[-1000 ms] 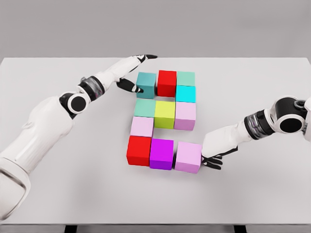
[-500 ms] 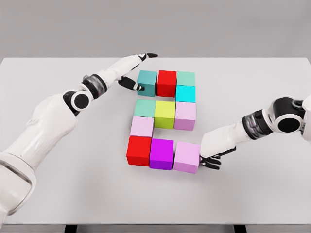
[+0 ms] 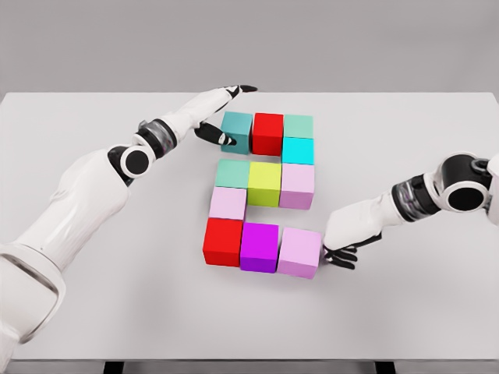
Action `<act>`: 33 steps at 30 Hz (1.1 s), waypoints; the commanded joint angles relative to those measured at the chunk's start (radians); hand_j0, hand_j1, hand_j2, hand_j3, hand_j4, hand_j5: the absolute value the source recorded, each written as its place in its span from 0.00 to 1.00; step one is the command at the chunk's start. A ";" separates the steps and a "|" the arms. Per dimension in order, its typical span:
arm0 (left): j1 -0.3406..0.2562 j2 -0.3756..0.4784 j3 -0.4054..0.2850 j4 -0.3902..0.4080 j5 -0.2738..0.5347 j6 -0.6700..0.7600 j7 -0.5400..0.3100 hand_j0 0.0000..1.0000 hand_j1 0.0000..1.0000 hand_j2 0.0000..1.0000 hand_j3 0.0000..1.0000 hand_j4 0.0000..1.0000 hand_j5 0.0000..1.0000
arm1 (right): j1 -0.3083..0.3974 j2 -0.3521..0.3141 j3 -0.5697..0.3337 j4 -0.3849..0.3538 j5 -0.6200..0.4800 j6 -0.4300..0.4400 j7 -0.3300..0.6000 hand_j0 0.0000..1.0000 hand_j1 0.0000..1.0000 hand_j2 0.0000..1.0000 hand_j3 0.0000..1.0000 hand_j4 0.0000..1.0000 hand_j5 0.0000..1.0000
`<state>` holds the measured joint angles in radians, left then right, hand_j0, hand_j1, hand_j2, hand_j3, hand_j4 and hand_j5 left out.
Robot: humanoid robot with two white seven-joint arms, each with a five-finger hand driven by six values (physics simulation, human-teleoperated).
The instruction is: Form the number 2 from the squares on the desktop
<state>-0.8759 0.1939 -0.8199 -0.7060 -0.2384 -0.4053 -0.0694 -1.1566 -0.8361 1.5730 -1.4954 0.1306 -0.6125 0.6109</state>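
Matte white desktop [image 3: 117,312] with smooth coloured cubes [image 3: 264,183]; left hand [image 3: 214,117] and right hand [image 3: 343,241] both spread, empty.

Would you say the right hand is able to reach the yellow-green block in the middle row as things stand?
Probably not directly: the yellow-green block sits between a teal block and a pink block, and the right hand is low beside the bottom row.

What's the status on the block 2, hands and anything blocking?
Left hand open, flat against teal block. Right hand against pink block, bottom row. Blocks read as a 2. Nothing in the way.
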 commanded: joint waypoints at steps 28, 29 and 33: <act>0.167 0.634 0.001 -0.555 0.235 -0.206 -0.010 1.00 1.00 1.00 1.00 1.00 1.00 | 0.000 -0.100 -0.245 0.285 0.003 0.002 0.000 1.00 1.00 1.00 1.00 1.00 1.00; 0.187 0.674 0.001 -0.579 0.235 -0.206 -0.010 1.00 1.00 1.00 1.00 1.00 1.00 | -0.002 -0.097 -0.245 0.287 -0.006 0.002 0.000 1.00 1.00 1.00 1.00 1.00 1.00; 0.204 0.725 -0.001 -0.586 0.183 -0.206 -0.012 1.00 1.00 1.00 1.00 1.00 1.00 | 0.003 -0.095 -0.234 0.285 -0.003 0.002 -0.042 1.00 1.00 1.00 1.00 1.00 1.00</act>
<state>-0.6704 0.8681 -0.8209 -1.2653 -0.0435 -0.6097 -0.0816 -1.1536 -0.9312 1.3369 -1.2098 0.1313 -0.6131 0.5940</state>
